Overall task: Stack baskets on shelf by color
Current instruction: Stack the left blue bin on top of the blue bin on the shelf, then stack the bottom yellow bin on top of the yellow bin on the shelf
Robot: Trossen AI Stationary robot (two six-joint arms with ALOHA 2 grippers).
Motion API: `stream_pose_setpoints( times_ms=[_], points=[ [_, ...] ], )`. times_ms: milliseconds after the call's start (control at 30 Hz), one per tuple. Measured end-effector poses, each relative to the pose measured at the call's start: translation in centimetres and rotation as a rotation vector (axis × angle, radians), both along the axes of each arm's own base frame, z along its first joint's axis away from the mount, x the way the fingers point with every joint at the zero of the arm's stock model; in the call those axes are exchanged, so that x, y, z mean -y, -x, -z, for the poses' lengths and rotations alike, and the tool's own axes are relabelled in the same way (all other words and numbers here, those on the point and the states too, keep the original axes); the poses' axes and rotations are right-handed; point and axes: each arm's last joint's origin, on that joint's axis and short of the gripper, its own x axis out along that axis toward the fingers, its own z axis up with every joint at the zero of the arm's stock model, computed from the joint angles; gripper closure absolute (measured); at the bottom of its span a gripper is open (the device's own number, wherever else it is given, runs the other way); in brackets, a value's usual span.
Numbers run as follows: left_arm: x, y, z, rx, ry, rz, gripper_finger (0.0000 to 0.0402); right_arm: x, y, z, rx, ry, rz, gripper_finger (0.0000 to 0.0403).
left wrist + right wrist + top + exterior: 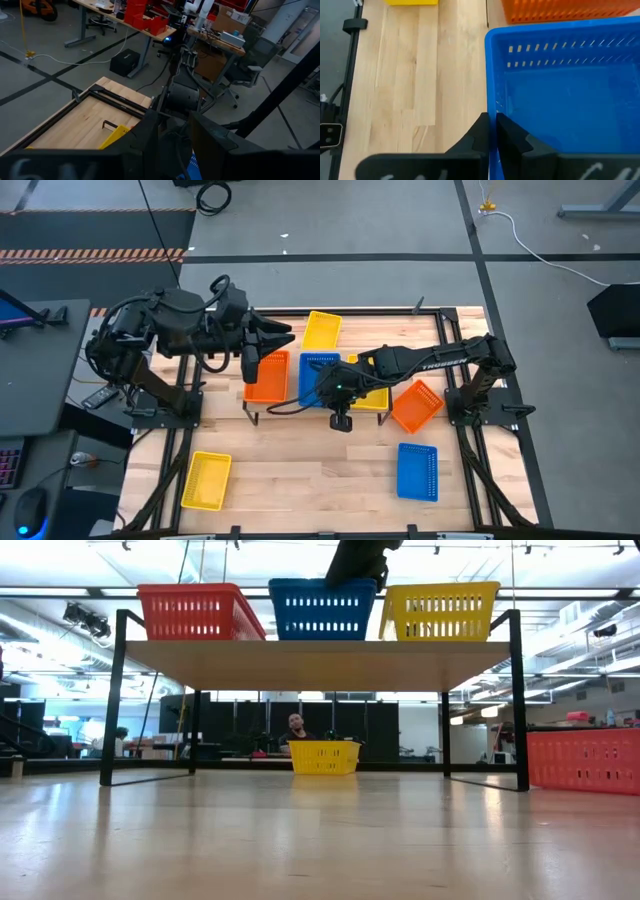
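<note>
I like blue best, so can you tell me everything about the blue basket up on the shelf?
The blue basket is a small, shallow plastic tray with rows of little slots in its walls, and looks empty inside. It sits upright in the middle of the shelf, between an orange basket and a yellow basket. The right gripper is pinching its rim, one finger inside and one outside.

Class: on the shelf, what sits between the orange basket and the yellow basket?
A blue basket stands between the orange basket and the yellow basket, clearest in the low view.
</note>
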Motion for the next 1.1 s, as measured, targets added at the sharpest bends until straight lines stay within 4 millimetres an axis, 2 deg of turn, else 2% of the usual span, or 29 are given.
stream_pose_setpoints(
  times_ms=[133, 667, 800, 933, 1100],
  points=[
    [0.0, 0.0, 0.0, 0.0, 0.0, 0.0, 0.0285, 0.1, 0.0, 0.0, 0.002, -0.002, 0.001, 0.0378],
    [0.0, 0.0, 0.0, 0.0, 0.001, -0.001, 0.0285, 0.1, -0.1, -0.3, 0.011, -0.003, 0.003, 0.0336],
    [-0.1, 0.0, 0.0, 0.0, 0.001, -0.002, 0.0285, 0.1, -0.2, -1.6, 0.05, -0.008, 0.003, 0.031],
    [-0.1, 0.0, 0.0, 0.0, 0.0, -0.004, 0.0285, 0.1, 0.2, -4.1, 0.082, -0.017, 0.009, 0.028],
    [-0.1, -0.2, 0.1, -0.013, -0.045, 0.003, 0.0285, -0.3, 2.1, -7.2, 0.018, -0.025, 0.018, 0.025]
  ],
)
